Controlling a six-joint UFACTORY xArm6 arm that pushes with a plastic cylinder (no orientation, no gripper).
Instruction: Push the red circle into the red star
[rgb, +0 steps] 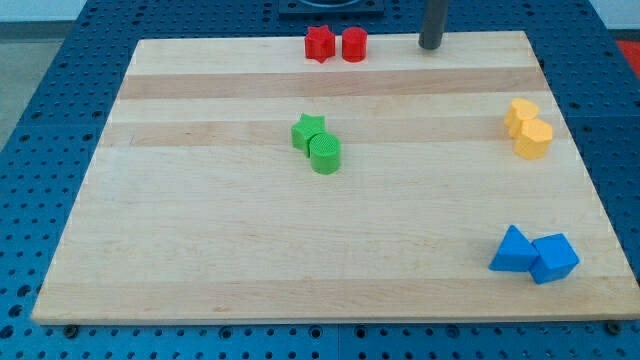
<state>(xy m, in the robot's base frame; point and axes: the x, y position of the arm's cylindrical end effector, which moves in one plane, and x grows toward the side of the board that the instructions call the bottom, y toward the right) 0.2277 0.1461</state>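
Near the view's top edge of the wooden board, my tip rests on the surface, well to the view's right of the 2 red blocks and touching neither of them. As a bare rod it has no jaws to open or close, and it holds nothing and presses against no block. The red circle stands close to the board's top edge, a little right of the board's middle, and the red star sits just beside it on the view's left; the 2 look as if they are touching or very nearly so, though I cannot tell whether a thin gap separates them. Around the board's centre the green star and the green circle sit pressed together, the circle lower and slightly to the right. Toward the view's right edge, 2 yellow blocks are joined, 1 above the other; their exact shapes are hard to make out. At the lower right, the blue triangle lies against the blue cube, which is tilted. A blue perforated table surrounds the board on all sides.
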